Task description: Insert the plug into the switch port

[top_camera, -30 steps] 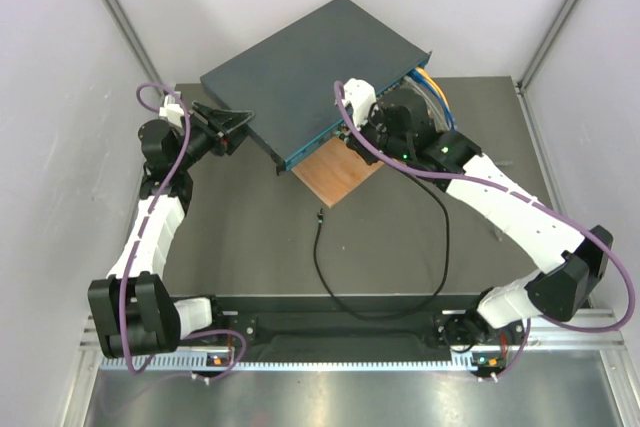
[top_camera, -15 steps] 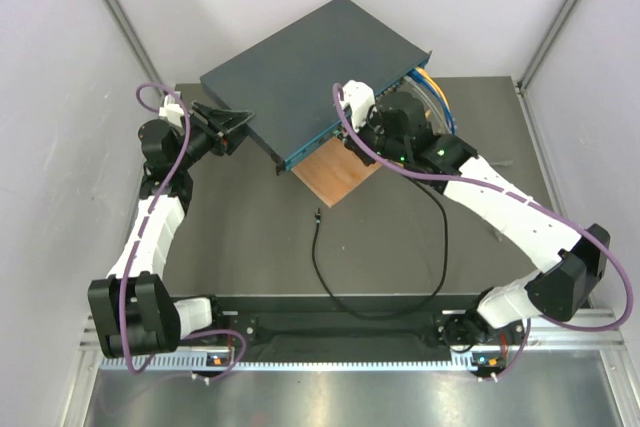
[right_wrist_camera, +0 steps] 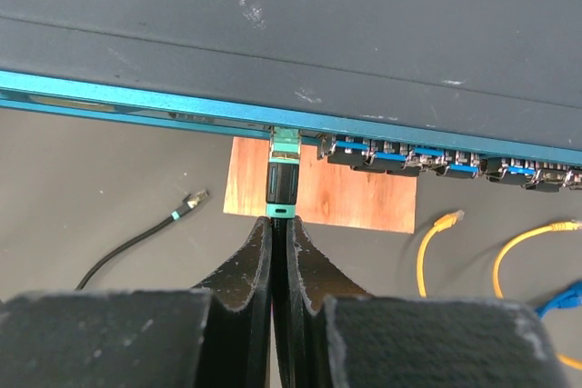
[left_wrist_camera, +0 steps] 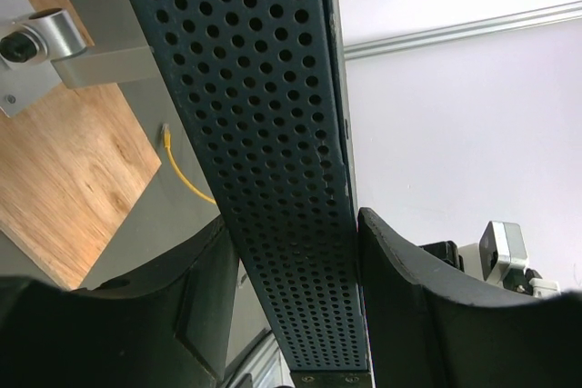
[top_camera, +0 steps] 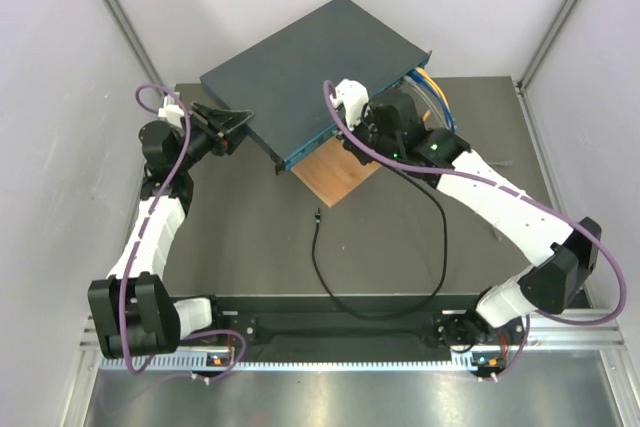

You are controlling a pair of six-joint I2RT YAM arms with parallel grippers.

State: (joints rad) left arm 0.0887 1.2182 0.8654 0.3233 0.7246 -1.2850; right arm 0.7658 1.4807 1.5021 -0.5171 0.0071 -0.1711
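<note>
The right gripper is pinching the light, likely fragile plug by its boot at the port; the left gripper is clamping the switch.

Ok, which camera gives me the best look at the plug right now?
Right wrist: the plug sits centred, pinched in the right tool, its tip at the switch port. Top external hides it behind that tool's wrist. Left wrist shows the switch side-on in the left tool, no plug.
</note>
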